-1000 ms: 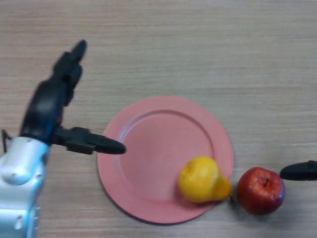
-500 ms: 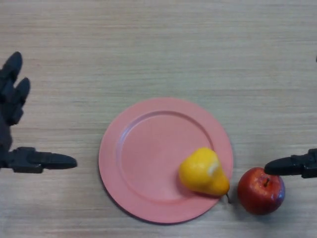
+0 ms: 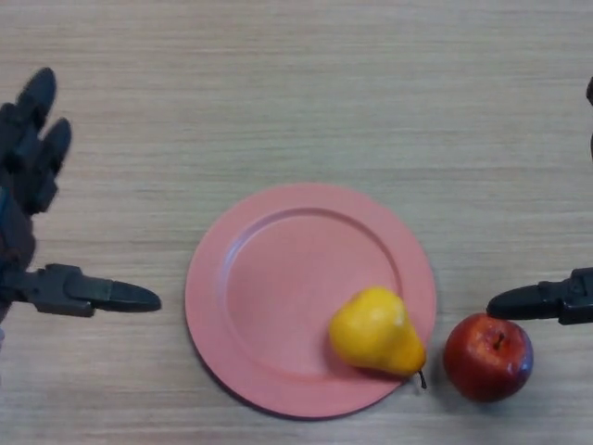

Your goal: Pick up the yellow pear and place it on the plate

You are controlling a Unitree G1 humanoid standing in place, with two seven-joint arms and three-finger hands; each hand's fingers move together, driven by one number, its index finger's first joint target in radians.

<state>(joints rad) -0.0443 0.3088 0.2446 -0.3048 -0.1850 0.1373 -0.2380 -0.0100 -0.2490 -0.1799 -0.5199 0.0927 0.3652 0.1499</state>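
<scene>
Since the smooth yellow pear [image 3: 374, 330] lies on the round pink plate [image 3: 278, 278], placing looks done, the left hand [image 3: 28, 199] spread wide and empty.

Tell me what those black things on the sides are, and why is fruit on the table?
Those are a robot's two hands. The camera sits on its head, looking down at a light wooden table. The left hand shows at the left edge, fingers spread open, thumb pointing at the round pink plate. Of the right hand only one black finger shows, its tip just above a shiny red apple. The yellow pear lies on the plate, near its right rim. Neither hand holds anything.
</scene>
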